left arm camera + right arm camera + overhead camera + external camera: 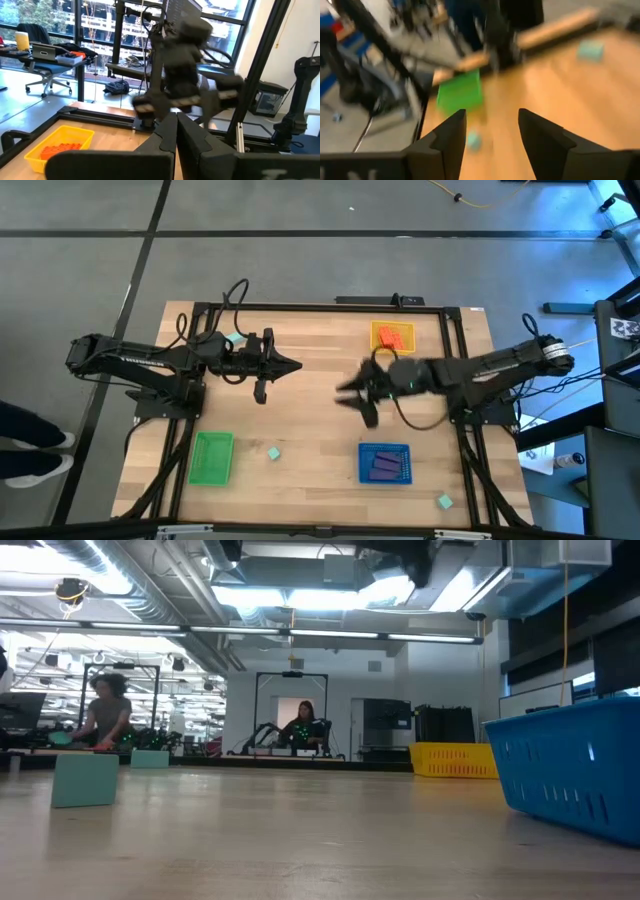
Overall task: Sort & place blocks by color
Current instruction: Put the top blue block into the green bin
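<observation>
Orange blocks [392, 336] fill the yellow tray [377, 329] and purple ones [385, 466] the blue tray [364, 451]; mint blocks [273, 452] lie loose about the tabletop. The right gripper [350, 394] hovers mid-tabletop, jaws released and empty, and probably next descends on a mint block for the green tray [212, 457]. The left gripper [296, 366] waits with jaws clenched.

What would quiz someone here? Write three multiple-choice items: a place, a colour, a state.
1. The orange blocks lie: A in the yellow tray; B in the green tray; C loose on the table.
2. The tray holding the purple blocks is: A green; B yellow; C blue.
3. The right gripper has its jaws: A shut on a block; B open and empty; C out of view.
Key: 1 A, orange fills the yellow tray. 2 C, the blue tray holds them. 3 B, a clear gap shows between them; the left gripper waits above mid-table.
</observation>
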{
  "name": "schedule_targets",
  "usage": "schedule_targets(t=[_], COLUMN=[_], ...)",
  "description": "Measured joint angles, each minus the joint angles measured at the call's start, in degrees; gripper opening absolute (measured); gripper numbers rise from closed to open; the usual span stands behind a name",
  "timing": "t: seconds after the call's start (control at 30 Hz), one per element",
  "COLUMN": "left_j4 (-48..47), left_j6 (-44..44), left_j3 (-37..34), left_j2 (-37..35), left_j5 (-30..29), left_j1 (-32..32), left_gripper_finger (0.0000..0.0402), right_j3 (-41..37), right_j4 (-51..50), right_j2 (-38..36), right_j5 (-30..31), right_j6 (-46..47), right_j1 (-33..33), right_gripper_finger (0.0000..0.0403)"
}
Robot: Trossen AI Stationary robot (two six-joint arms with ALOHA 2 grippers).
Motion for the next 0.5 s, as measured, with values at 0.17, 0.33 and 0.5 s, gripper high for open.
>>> schedule_targets(t=[0.17,0.33,0.5], left_j4=[-0.25,-1.16,-1.85], left_j6=[-0.04,-0.06,0.0], left_j3=[0.02,0.02,0.02], left_j2=[-0.35,-0.31,-0.45], left_j5=[0.0,0.0,0.0], left_j1=[-0.09,-0.09,-0.09], left_gripper_finger=[0.0,0.0,0.0], right_j3=[0.0,0.0,0.0], right_j4=[12.87,25.23,27.55], right_j2=[1.76,3.89,4.6], right_j5=[-3.16,-3.8,-3.48], right_j6=[-6.12,-9.34,-12.06], right_j1=[-6.16,-8.63,-9.64], right_gripper_finger=[0.0184,0.0184,0.0184])
